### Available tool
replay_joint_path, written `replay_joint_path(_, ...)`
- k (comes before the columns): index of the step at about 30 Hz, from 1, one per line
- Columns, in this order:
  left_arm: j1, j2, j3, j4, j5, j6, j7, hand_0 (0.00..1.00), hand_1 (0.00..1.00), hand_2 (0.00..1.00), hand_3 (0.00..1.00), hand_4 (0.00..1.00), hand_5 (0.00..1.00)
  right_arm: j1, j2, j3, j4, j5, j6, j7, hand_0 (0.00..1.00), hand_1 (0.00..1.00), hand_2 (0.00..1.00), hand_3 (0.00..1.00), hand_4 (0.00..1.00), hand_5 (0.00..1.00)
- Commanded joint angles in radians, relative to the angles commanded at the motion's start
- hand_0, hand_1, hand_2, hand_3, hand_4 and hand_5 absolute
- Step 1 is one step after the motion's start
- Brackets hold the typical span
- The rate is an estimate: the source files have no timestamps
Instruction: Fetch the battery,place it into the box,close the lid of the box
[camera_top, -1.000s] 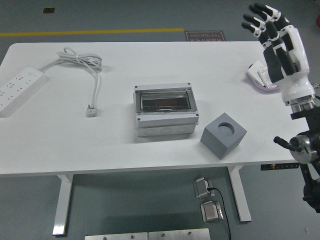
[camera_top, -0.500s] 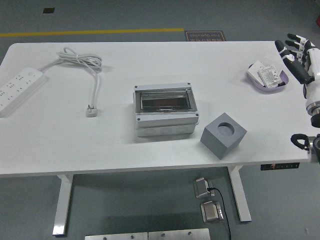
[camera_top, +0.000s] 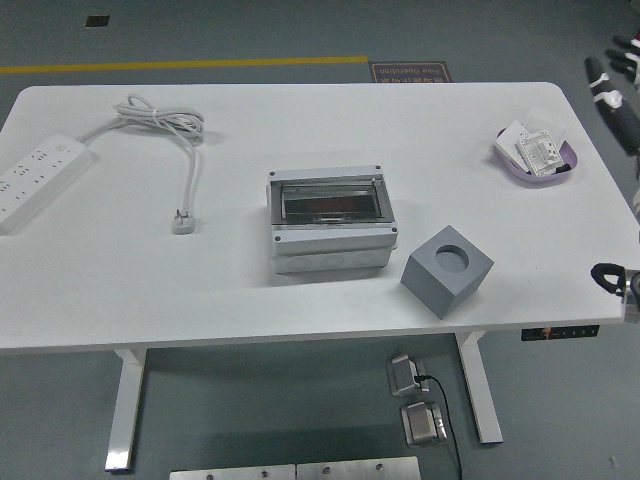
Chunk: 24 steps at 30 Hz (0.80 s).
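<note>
- My right hand (camera_top: 618, 80) shows only as a few black-and-white fingertips at the right edge of the view, off past the table's far right corner. Too little is visible to tell how it is set; it holds nothing that I can see.
- A dark piece of my right arm (camera_top: 612, 277) pokes in lower on the same edge, beside the table's near right corner.
- My left hand is out of view.
- Nearest the hand: a small purple tray (camera_top: 566, 166) at the far right of the white table (camera_top: 330, 130), holding white card-like pieces with small print. I cannot pick out a battery among them, or anywhere else.
- Grey cube (camera_top: 447, 271) with a round hole in its top face, near the front edge, just right of the box and apart from it.
- Grey box (camera_top: 329, 220) at mid-table. Its clear lid seems to lie flat over the top, but I cannot be sure.
- White plug and cable (camera_top: 186, 178) left of the box, coiled toward the far side.
- White power strip (camera_top: 33, 179) at the far left edge.
</note>
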Motion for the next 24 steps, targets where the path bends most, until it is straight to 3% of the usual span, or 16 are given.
replay_joint_path(3, -0.004, -0.007, 0.003, 0.000, -0.007, 0.002, -0.003, 0.644, 0.633, 0.532, 0.630, 0.748, 0.140, 0.012, 0.003, 0.038, 0.002, -0.111, -0.076, -0.058, 0.881, 0.793, 0.808, 0.810, 0.859, 0.672)
replay_joint_path(4, -0.006, -0.009, 0.004, 0.000, -0.009, 0.003, -0.005, 0.646, 0.633, 0.532, 0.630, 0.750, 0.153, 0.014, 0.004, 0.041, -0.001, -0.147, -0.097, -0.061, 0.811, 0.813, 0.878, 0.812, 0.817, 0.678)
replay_joint_path(5, -0.008, -0.010, 0.005, 0.000, -0.011, 0.004, -0.007, 0.646, 0.633, 0.532, 0.630, 0.750, 0.153, 0.016, 0.004, 0.043, -0.005, -0.186, -0.119, -0.056, 0.811, 0.813, 0.878, 0.812, 0.817, 0.678)
replay_joint_path(7, -0.011, -0.011, 0.005, 0.000, -0.014, 0.005, -0.010, 0.646, 0.633, 0.532, 0.630, 0.750, 0.153, 0.020, 0.005, 0.040, -0.014, -0.242, -0.156, -0.024, 0.811, 0.813, 0.878, 0.812, 0.817, 0.678)
replay_joint_path(9, -0.013, -0.013, 0.006, 0.000, -0.017, 0.007, -0.013, 0.646, 0.633, 0.532, 0.630, 0.750, 0.153, 0.023, 0.007, 0.026, -0.028, -0.222, -0.181, 0.027, 0.811, 0.813, 0.878, 0.812, 0.817, 0.678)
replay_joint_path(10, -0.013, -0.015, 0.006, 0.000, -0.017, 0.007, -0.013, 0.653, 0.634, 0.533, 0.631, 0.751, 0.154, 0.025, 0.008, 0.016, -0.036, -0.192, -0.183, 0.055, 0.862, 0.896, 0.957, 0.877, 0.697, 0.600)
replay_joint_path(11, -0.014, -0.016, 0.006, 0.000, -0.017, 0.007, -0.013, 0.653, 0.634, 0.533, 0.631, 0.751, 0.154, 0.027, 0.010, 0.005, -0.046, -0.152, -0.178, 0.090, 0.862, 0.896, 0.957, 0.877, 0.697, 0.600)
replay_joint_path(15, -0.017, -0.021, 0.004, 0.000, -0.011, 0.001, -0.012, 0.653, 0.634, 0.533, 0.631, 0.751, 0.154, 0.032, 0.014, -0.032, -0.068, 0.004, -0.105, 0.222, 0.862, 0.896, 0.957, 0.877, 0.697, 0.600)
replay_joint_path(16, -0.018, -0.021, 0.003, 0.000, -0.010, 0.000, -0.012, 0.650, 0.635, 0.531, 0.631, 0.750, 0.157, 0.032, 0.013, -0.037, -0.069, 0.040, -0.083, 0.252, 0.805, 0.909, 0.976, 0.887, 0.727, 0.608)
replay_joint_path(21, -0.022, -0.013, 0.000, 0.000, -0.004, -0.001, -0.011, 0.650, 0.635, 0.531, 0.631, 0.750, 0.157, 0.036, 0.014, -0.034, -0.061, 0.236, 0.057, 0.392, 0.805, 0.909, 0.976, 0.887, 0.727, 0.608)
replay_joint_path(22, -0.022, -0.011, -0.001, 0.000, -0.004, -0.001, -0.011, 0.647, 0.635, 0.532, 0.631, 0.750, 0.157, 0.036, 0.015, -0.025, -0.054, 0.272, 0.081, 0.410, 0.767, 0.844, 0.893, 0.858, 0.831, 0.702)
replay_joint_path(24, -0.022, -0.007, -0.003, 0.000, -0.001, -0.001, -0.009, 0.647, 0.635, 0.532, 0.631, 0.750, 0.157, 0.034, 0.020, 0.003, -0.033, 0.350, 0.132, 0.440, 0.767, 0.844, 0.893, 0.858, 0.831, 0.702)
